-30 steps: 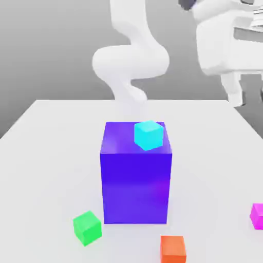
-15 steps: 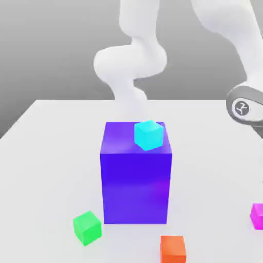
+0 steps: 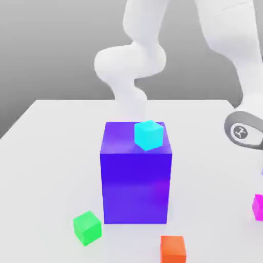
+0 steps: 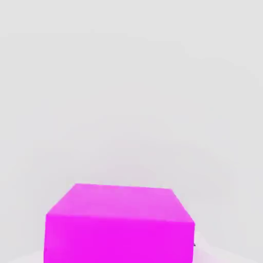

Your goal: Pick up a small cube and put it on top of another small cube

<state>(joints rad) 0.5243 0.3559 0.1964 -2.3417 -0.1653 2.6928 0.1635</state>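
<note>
The small magenta-pink cube [image 3: 258, 207] is at the exterior view's right edge, partly cut off by the frame. In the hand view the same cube [image 4: 119, 224] looms very close, with white table behind it. My arm's wrist joint [image 3: 240, 130] hangs above the cube, and the hand beyond it runs off the exterior view's right. My gripper is shut on the magenta cube. Other small cubes are a green one [image 3: 87, 227], an orange one [image 3: 173, 248] and a cyan one [image 3: 149, 135].
A large blue-violet block [image 3: 136, 180] stands mid-table with the cyan cube on its top front corner. The green and orange cubes lie in front of it. The white table [image 3: 51, 154] stretches out on the exterior view's left, and the arm's base rises behind the block.
The arm has swung down toward the exterior view's right edge. The gripper went from open to shut, and the magenta cube now sits slightly higher in the exterior view.
</note>
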